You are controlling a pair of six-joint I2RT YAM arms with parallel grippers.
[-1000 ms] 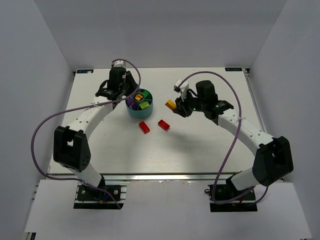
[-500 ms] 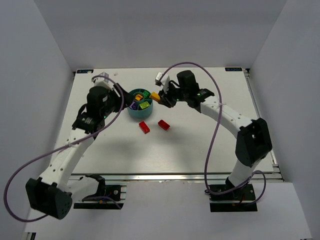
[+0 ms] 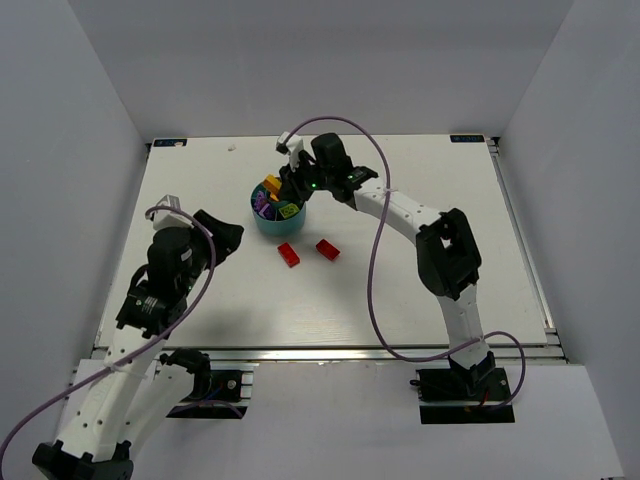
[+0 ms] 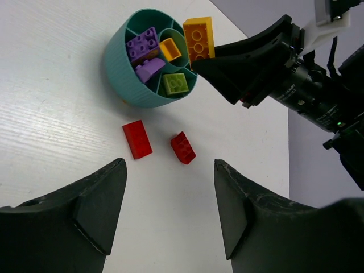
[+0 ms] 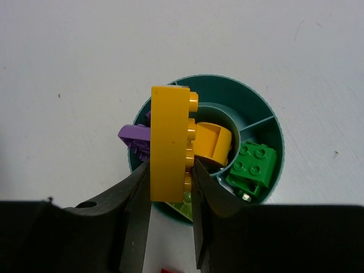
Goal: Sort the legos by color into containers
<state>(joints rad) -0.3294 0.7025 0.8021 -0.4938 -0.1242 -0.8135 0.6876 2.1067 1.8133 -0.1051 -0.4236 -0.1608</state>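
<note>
Right gripper (image 5: 170, 185) clamps an orange brick (image 5: 168, 136), long axis in line with the fingers, over the teal bowl (image 4: 122, 79), at its central ring (image 5: 220, 108). Left gripper (image 4: 169, 196) hangs wide, empty, well back. 2 red bricks (image 4: 137, 139) lie nearer it.

My right tool (image 5: 170, 190) and its orange brick (image 5: 169, 142) hang over the bowl (image 4: 122, 74), closing off the way in from above. My right arm (image 3: 400, 208) crosses the table (image 3: 400, 290) at the far right. The left red brick (image 3: 288, 255) and the right red brick (image 3: 327, 249) lie just near of the bowl. My left tool (image 4: 170, 210), jaws wide, hangs well back, and the table's left and near parts lie open.
</note>
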